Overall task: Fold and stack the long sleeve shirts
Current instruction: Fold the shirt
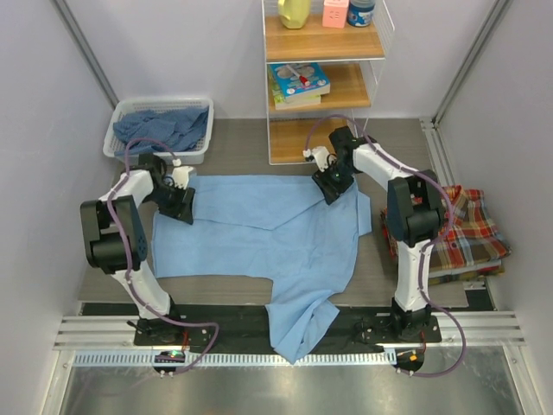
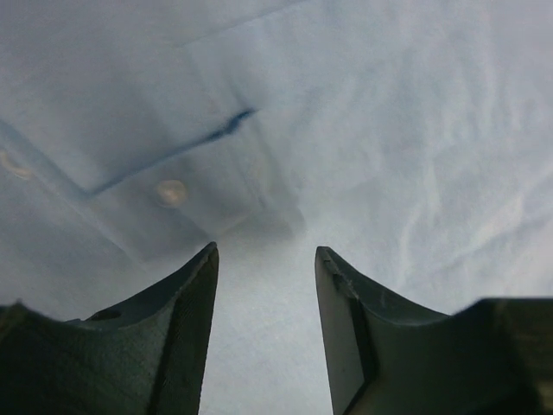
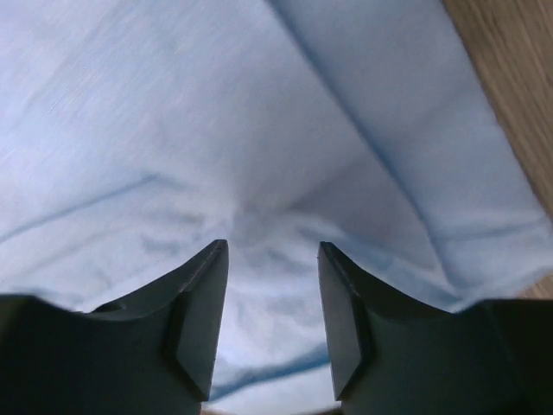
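While the plain light blue cloth shirt (image 1: 259, 233) is lying spread on the bench (image 1: 238, 143), its long axis running left-right and one sleeve trailing over the near edge, the left end effector (image 1: 179, 204) and right end effector (image 1: 333, 185) are poised over its far corners, jaws apart, clamping nothing. A folded plaid shirt (image 1: 471, 233) is sitting off to the right.

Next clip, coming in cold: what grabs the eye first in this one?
A light blue shirt lies spread across the middle of the table, one sleeve trailing over the near edge between the arm bases. The left gripper and right gripper are open at its far corners. A folded plaid shirt lies at the right edge, and a white basket of darker blue shirts sits far left.
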Controlling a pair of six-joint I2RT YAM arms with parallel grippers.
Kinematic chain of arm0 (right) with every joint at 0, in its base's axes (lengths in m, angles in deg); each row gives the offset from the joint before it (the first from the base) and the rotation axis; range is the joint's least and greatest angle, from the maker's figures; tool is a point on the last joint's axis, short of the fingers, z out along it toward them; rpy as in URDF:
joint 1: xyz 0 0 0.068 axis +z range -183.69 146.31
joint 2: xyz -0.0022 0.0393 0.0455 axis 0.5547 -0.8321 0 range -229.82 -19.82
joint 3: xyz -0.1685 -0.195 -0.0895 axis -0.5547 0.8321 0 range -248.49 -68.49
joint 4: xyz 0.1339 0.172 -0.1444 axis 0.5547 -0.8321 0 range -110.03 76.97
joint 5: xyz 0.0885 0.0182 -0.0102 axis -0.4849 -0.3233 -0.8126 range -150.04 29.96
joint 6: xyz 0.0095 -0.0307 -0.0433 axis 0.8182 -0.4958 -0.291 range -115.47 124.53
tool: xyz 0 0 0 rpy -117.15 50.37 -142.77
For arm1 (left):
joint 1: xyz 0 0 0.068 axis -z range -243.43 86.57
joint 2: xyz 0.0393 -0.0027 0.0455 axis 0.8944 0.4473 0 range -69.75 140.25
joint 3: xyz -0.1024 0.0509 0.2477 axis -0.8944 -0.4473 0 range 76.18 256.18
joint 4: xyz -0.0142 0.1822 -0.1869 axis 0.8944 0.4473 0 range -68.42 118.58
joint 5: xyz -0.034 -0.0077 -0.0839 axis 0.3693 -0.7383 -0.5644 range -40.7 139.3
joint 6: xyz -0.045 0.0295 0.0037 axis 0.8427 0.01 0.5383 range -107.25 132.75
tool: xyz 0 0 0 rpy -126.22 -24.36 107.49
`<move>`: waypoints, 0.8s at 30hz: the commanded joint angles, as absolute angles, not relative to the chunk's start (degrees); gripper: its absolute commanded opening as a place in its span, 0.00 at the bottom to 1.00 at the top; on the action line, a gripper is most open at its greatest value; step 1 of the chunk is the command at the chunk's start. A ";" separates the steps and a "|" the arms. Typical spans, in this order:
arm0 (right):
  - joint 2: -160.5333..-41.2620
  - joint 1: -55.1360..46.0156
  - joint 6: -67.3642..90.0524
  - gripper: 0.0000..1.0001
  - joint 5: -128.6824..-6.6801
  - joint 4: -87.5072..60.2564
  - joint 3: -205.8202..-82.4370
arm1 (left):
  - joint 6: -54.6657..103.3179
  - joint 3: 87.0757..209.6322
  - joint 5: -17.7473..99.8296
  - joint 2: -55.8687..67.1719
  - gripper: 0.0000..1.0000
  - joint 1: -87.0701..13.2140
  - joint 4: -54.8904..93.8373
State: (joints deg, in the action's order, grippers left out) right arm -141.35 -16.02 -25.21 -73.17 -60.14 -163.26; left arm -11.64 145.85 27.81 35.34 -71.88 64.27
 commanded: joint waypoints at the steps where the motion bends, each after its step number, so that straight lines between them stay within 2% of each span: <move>1: -127.43 -16.72 -31.84 0.57 -79.18 -69.42 -161.59 | -23.88 145.45 16.27 24.22 0.55 -72.22 75.34; 2: -124.52 -16.38 -32.99 0.59 -84.68 -70.85 -159.92 | -26.08 145.01 15.30 22.55 0.56 -72.22 78.15; 3: -117.88 -15.85 -35.35 0.61 -86.74 -72.08 -155.99 | -28.36 144.57 13.72 19.57 0.63 -72.22 80.70; 5: -111.35 -12.27 -37.38 0.67 -89.21 -74.02 -150.70 | -35.92 142.64 12.57 17.27 0.71 -72.22 88.96; 6: -105.48 -10.68 -39.31 0.67 -89.31 -74.29 -145.10 | -38.99 141.50 11.96 15.95 0.80 -72.39 91.25; 7: -102.12 -8.22 -40.46 0.68 -89.31 -74.29 -142.09 | -42.94 140.10 11.95 13.33 0.81 -72.74 94.49; 9: -93.88 -1.20 -41.17 0.68 -88.00 -72.80 -133.33 | -48.40 135.35 12.47 10.33 0.81 -73.44 97.15; 11: -90.50 2.07 -41.96 0.67 -87.20 -70.86 -128.72 | -53.33 131.41 13.44 7.07 0.80 -74.49 99.00; 14: -90.22 4.19 -43.19 0.65 -87.55 -70.60 -124.14 | -56.24 129.28 14.85 5.22 0.75 -75.81 99.89; 24: -89.16 14.21 -43.02 0.63 -85.79 -66.30 -117.55 | -63.53 125.49 18.71 5.12 0.73 -79.94 99.28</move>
